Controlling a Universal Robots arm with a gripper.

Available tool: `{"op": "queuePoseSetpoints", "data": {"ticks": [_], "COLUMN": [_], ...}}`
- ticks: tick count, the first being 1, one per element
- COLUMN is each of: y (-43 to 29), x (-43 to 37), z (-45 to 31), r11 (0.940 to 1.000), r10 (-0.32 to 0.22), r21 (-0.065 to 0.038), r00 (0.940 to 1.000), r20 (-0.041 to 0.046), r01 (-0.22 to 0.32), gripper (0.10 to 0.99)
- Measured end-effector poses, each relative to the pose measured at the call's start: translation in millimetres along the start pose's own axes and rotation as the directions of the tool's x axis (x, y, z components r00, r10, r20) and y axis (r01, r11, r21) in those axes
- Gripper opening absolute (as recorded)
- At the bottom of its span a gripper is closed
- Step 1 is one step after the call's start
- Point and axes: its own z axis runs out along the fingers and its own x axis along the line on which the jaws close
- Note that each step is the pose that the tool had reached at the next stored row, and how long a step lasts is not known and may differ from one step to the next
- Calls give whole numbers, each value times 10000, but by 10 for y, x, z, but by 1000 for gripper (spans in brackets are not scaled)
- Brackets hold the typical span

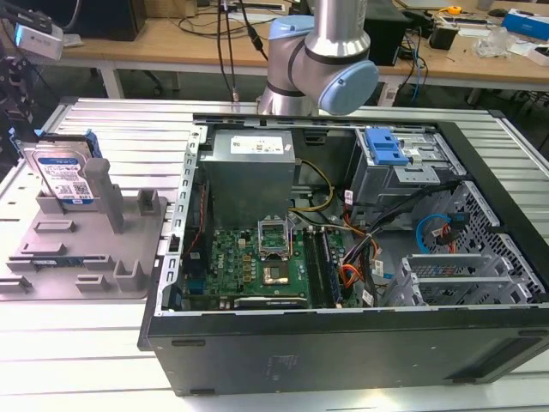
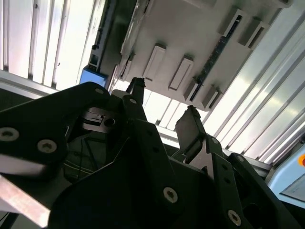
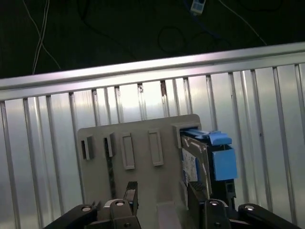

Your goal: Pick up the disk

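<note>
The disk (image 1: 58, 176) is a silver hard drive with a blue-and-white label and blue side rails. It stands on edge in a slot of the grey fixture (image 1: 86, 253) at the exterior view's left. In the first wrist view the disk (image 3: 198, 162) sits at one end of the fixture (image 3: 140, 176), its blue rail facing the camera. My gripper (image 3: 162, 198) hangs over the fixture, open, with only the fixture plate seen between its dark fingers (image 3: 131, 193). One finger is close beside the disk. In the second wrist view the gripper (image 2: 164, 107) stands apart below the fixture (image 2: 200, 28).
An open computer case (image 1: 343, 249) with a motherboard, cables and a blue drive-bay bracket (image 1: 386, 146) takes up the middle and right of the ribbed metal table (image 1: 120, 129). The arm's joint (image 1: 322, 56) rises behind the case. Upright posts (image 1: 101, 193) stand on the fixture next to the disk.
</note>
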Motion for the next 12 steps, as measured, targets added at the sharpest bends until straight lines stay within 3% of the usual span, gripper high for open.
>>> {"op": "queuePoseSetpoints", "data": {"ticks": [8,12], "y": [111,178], "x": [-344,-444], "z": [1,2], "r11": [9994,9986], "r10": [-360,-521], "r21": [9,8], "r00": [9993,9986], "r20": [-67,-82], "r01": [360,521], "gripper": [541,541]}}
